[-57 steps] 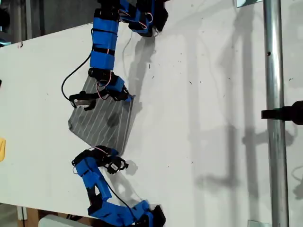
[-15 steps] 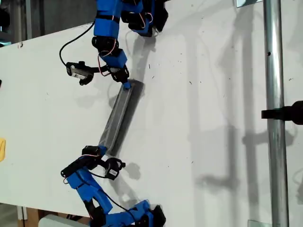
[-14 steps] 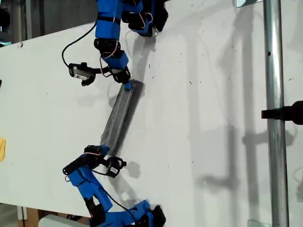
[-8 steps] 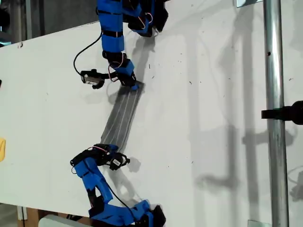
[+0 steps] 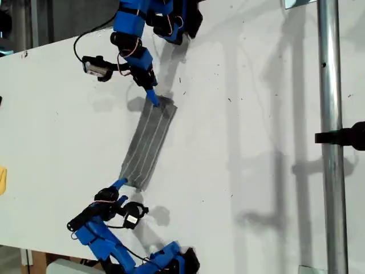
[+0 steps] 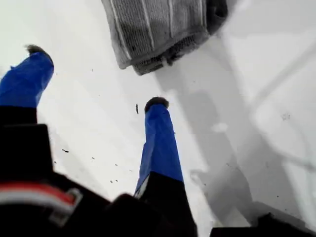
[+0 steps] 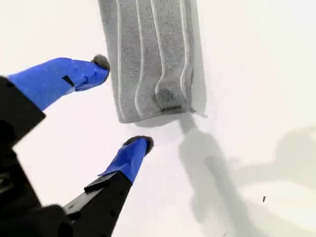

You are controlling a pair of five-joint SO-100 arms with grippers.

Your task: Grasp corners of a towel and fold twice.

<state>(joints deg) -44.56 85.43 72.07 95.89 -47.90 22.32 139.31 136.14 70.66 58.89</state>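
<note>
Across the white surface (image 5: 239,142) a long folded strip of grey striped cloth, the towel (image 5: 148,142), lies flat and slanted, running from near the exterior view's top centre down toward its lower left. A metal pole (image 5: 331,85) stands along the exterior view's right. Two blue arms reach in, one from the exterior view's top (image 5: 131,34) with its fingertip just at the towel's upper end, and one from the exterior view's bottom (image 5: 97,228) with a fingertip just beside the towel's lower end. The wrist views do not let me tell which of these is first and which is second.

My first hand (image 6: 96,76) is spread wide and holds nothing. One short end of the towel (image 6: 158,29) lies on the surface a little beyond its fingertips, apart from both.

My second hand (image 7: 121,101) is also spread wide and empty. The towel's other short end (image 7: 148,59) lies just beside one fingertip, with a hemmed corner (image 7: 123,117) between the two tips.

A small yellow object (image 5: 2,180) sits at the exterior view's left edge, well apart from the towel.
</note>
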